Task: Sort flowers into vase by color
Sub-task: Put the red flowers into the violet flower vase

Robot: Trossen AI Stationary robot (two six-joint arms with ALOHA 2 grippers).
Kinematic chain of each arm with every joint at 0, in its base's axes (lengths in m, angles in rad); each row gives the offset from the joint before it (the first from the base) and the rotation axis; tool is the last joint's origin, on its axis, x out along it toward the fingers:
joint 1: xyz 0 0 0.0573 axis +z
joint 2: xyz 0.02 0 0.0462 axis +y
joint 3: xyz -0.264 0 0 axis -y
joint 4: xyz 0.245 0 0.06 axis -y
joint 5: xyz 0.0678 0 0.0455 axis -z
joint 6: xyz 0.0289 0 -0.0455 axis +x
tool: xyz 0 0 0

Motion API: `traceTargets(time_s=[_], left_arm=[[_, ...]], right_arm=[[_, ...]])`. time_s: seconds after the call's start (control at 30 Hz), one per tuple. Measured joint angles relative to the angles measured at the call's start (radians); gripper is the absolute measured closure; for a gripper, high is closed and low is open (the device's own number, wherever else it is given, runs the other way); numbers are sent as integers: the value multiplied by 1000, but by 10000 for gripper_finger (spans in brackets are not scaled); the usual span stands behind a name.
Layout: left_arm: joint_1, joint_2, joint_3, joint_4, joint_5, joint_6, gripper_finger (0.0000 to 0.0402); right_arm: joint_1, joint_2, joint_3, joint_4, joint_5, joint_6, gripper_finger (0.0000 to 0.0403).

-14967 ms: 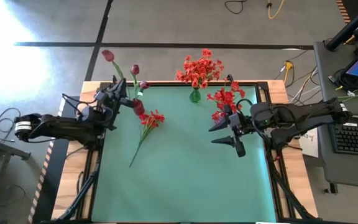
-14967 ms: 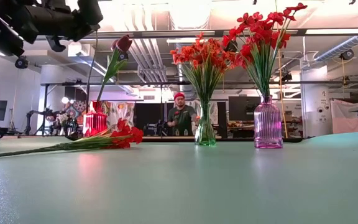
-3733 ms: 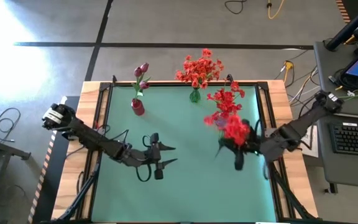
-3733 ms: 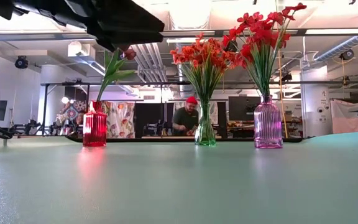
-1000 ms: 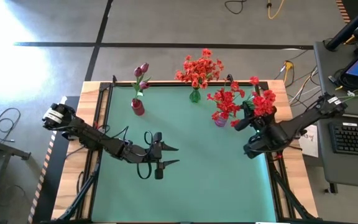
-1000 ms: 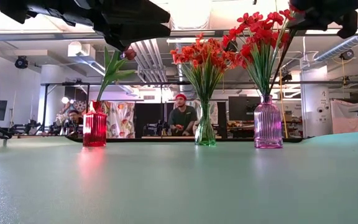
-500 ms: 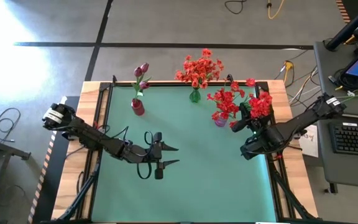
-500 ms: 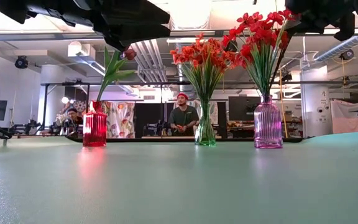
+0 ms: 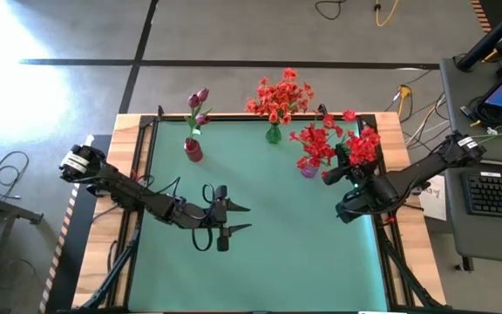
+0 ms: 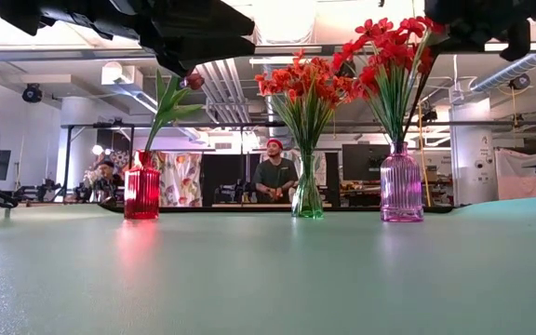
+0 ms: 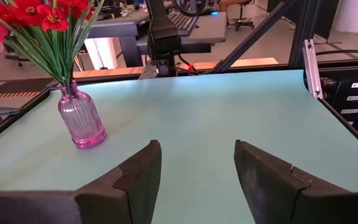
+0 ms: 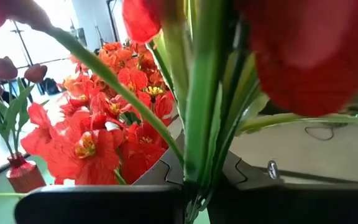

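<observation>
- Right gripper [image 9: 349, 185], near the right edge of the green table [image 9: 268, 262], is clamped shut on the thin green stalk of a bright red artificial flower cluster [image 9: 362, 146]; the right wrist view shows the stalk pinched between the fingers, the blooms up ahead of them.
- Key relation: the held stem's long axis runs from the gripper toward the table's far right corner, the head ending just beside the purple ribbed glass vase [image 9: 308, 170] and its red bouquet [image 9: 317, 141]. The vase mouth lies to the left of the gripper, slightly farther back.
- Judgement: the stalk's lower end must swing over that mouth and go upright before lowering; the bouquet already standing there crowds the opening.
- Right arm is much the nearer; the matching reds make this vase the likely target.
- Left gripper [image 9: 231, 219] hovers mid-table toward the near edge, jaws about half open, holding nothing.
- Other flowers already stand in vases along the far edge: dark magenta tulip buds in a red glass vase [image 9: 193, 150], orange-red sprays in a small green glass vase [image 9: 273, 134].
</observation>
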Motion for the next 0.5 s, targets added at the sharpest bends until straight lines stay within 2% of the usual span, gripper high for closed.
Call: traceTargets(time_s=[0.1, 0.23, 0.5], left_arm=[[0, 0, 0, 0, 0, 0, 212], [0, 0, 0, 0, 0, 0, 212], [0, 0, 0, 0, 0, 0, 212]], right_arm=[[0, 2, 0, 49, -1, 9, 381], [0, 1, 0, 87, -1, -70, 381], [-13, 0, 0, 98, -22, -102, 376]])
